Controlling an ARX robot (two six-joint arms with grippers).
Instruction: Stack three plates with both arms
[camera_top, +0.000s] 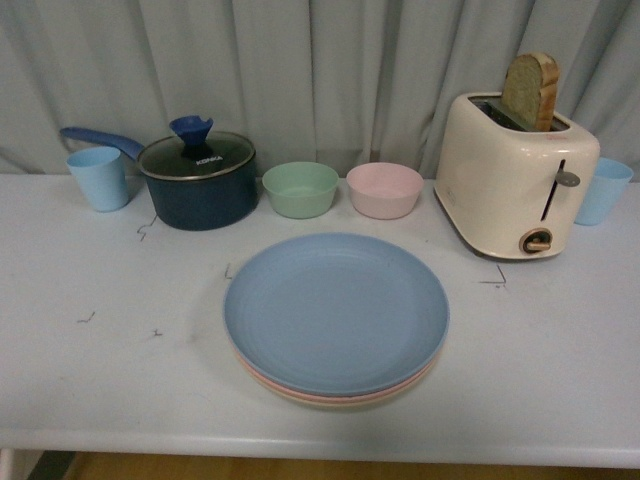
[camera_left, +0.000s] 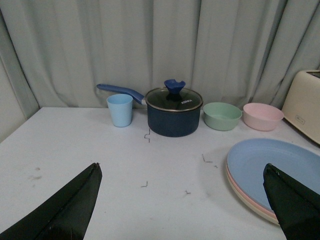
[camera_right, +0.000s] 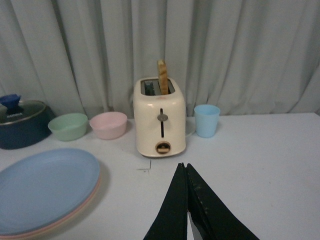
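Note:
The three plates lie in one stack at the middle front of the table. The light blue plate (camera_top: 335, 310) is on top, with the pink plate's rim (camera_top: 262, 377) and the beige plate's rim (camera_top: 345, 402) showing under it. The stack also shows in the left wrist view (camera_left: 272, 167) and the right wrist view (camera_right: 45, 187). Neither arm shows in the front view. My left gripper (camera_left: 182, 172) is open and empty, above the table left of the stack. My right gripper (camera_right: 183, 166) is shut on nothing, right of the stack and in front of the toaster.
Along the back stand a light blue cup (camera_top: 98, 178), a dark blue lidded pot (camera_top: 197, 180), a green bowl (camera_top: 300, 189), a pink bowl (camera_top: 384, 190), a cream toaster (camera_top: 515, 175) with a bread slice (camera_top: 531, 90), and another blue cup (camera_top: 603, 190). Curtains hang behind.

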